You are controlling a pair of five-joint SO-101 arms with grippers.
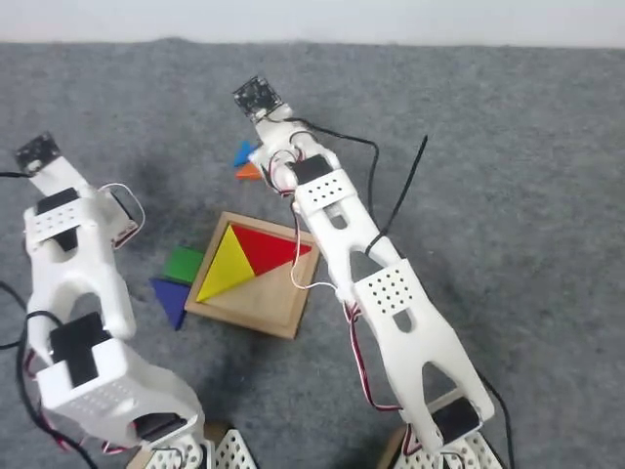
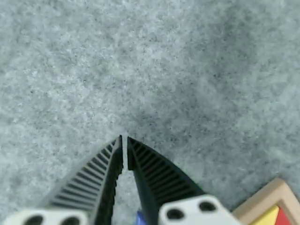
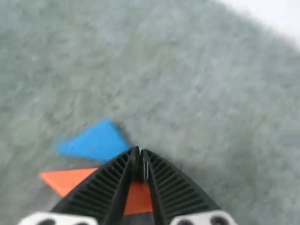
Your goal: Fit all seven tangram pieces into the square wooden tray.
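The square wooden tray (image 1: pixel 278 308) lies mid-table with a yellow triangle (image 1: pixel 227 264) and a red triangle (image 1: pixel 269 244) set in it. A green square (image 1: pixel 183 264) and a dark blue triangle (image 1: pixel 171 298) lie on the carpet just left of the tray. Farther back lie a light blue triangle (image 1: pixel 241 153) (image 3: pixel 93 140) and an orange piece (image 1: pixel 248 172) (image 3: pixel 65 180). My right gripper (image 3: pixel 139 151) is shut and hovers over the orange piece, its tips beside the light blue triangle. My left gripper (image 2: pixel 124 140) is shut over bare carpet, with a tray corner (image 2: pixel 276 199) nearby.
Grey carpet covers the whole table. The left arm (image 1: pixel 68 254) stands left of the green and dark blue pieces. The right arm (image 1: pixel 361 254) stretches along the tray's right side, its cables hanging over the tray's edge. A pale wall runs along the far edge.
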